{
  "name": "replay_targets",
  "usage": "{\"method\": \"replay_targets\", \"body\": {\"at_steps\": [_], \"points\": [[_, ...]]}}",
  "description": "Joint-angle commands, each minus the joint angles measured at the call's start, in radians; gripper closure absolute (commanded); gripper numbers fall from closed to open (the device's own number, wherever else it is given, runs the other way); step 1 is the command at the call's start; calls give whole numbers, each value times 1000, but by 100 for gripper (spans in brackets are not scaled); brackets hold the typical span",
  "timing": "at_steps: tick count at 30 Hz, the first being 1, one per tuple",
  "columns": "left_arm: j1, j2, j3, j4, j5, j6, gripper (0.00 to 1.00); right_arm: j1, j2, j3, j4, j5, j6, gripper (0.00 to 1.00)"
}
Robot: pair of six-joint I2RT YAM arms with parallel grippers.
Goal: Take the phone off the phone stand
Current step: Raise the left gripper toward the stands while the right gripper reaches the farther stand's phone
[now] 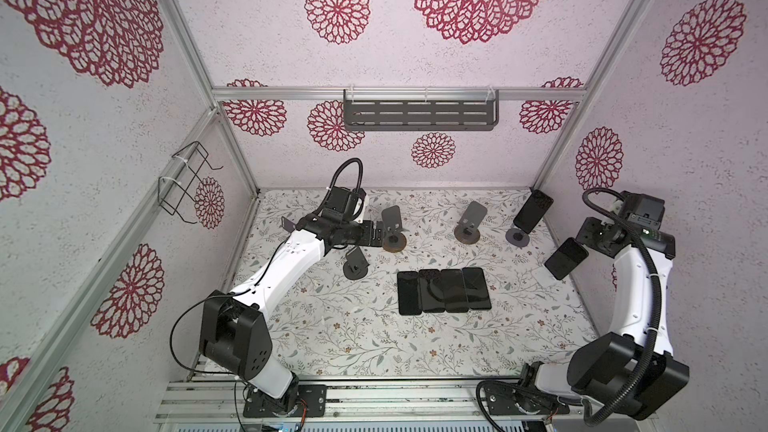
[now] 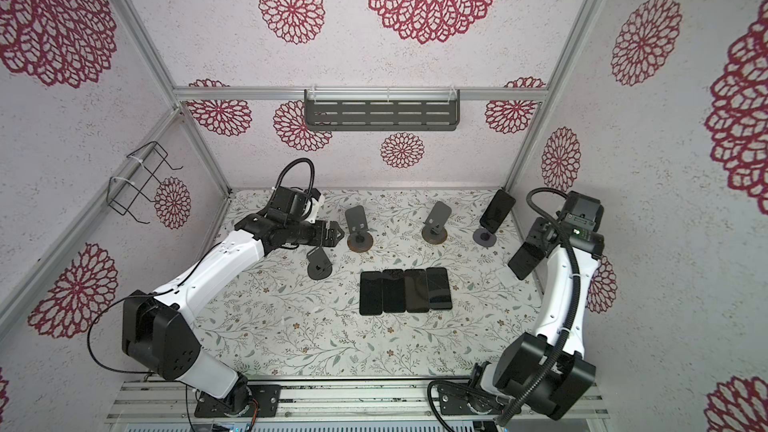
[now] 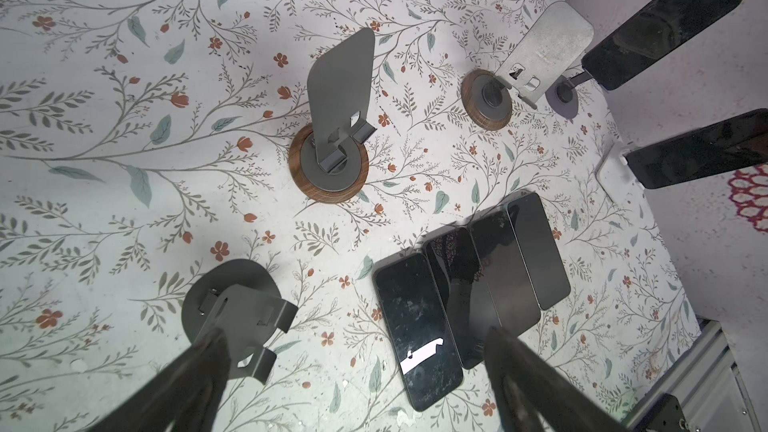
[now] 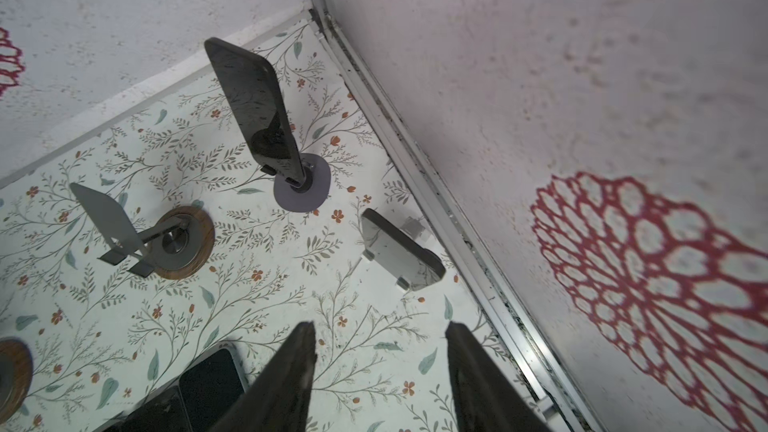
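phone (image 1: 533,211): dark and blank-screened, it leans upright on a phone stand (image 1: 517,238) with a round grey base. it sits at about 2 o'clock on the table (image 1: 332,326), reading both top views as a clock face.

a second phone (image 1: 566,258) leans on a white stand (image 3: 610,170) at about 3 o'clock, close to the right wall. four phones (image 1: 432,290) lie flat in one row at the centre of the clock, side by side with edges touching. that makes six phones: two on stands and four lying down.

there are six stands, two carrying phones and four bare, one of them partly hidden behind the left arm. of the bare ones, two wood-ringed stands (image 1: 392,228) sit at about 12 and 1 o'clock. one small grey stand (image 1: 355,264) sits at about 10 o'clock.

there are two grippers. the left gripper (image 1: 380,235) hangs at about 11 o'clock, just beside the 12 o'clock wood-ringed stand and above the small grey stand. its jaws are spread wide with nothing between them.

the right gripper (image 4: 380,328) is up by the right wall near 3 o'clock, close to the second phone but apart from it. its jaws are partly parted and empty; the right wrist view shows only table between the fingers. neither gripper touches a phone or a stand.
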Motion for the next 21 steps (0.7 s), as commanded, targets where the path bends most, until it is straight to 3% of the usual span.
{"method": "replay_targets", "body": {"at_steps": [1,8,16,21], "points": [[-2,-5,-5,21,16,34,1,2,39,38,77,-94,-26,46],[-4,8,-3,15,15,49,1,3,249,142,173,-277,-52,46],[-5,27,-1,9,31,62,2,6,392,214,326,-444,-64,46],[-5,46,5,-4,16,79,2,8,494,303,337,-492,-65,46]]}}
